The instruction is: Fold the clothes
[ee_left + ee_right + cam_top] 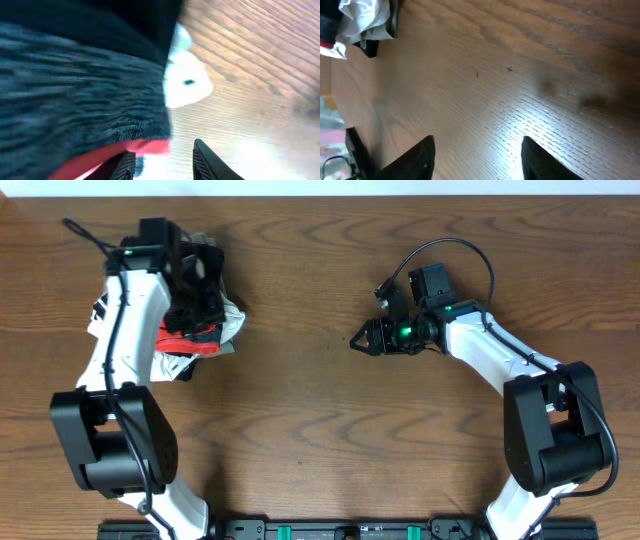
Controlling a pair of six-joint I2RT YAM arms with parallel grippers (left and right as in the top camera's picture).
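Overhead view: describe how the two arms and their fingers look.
Both the left arm and the right arm have white links with bulky black joints. A black cable loops over the right wrist; another runs along the left arm. A small green light glows near each wrist. The fingers are black and tapered.

Premises are presenting as a robotics laboratory bench. A white-and-black left arm [125,320] and right arm [490,345] are standing on a black mounting rail [320,531] along one edge of a wood-grain table [320,420]. An exposed cable [455,242] is looping over the right arm. Black pants [75,90] are bunching beneath the left arm.
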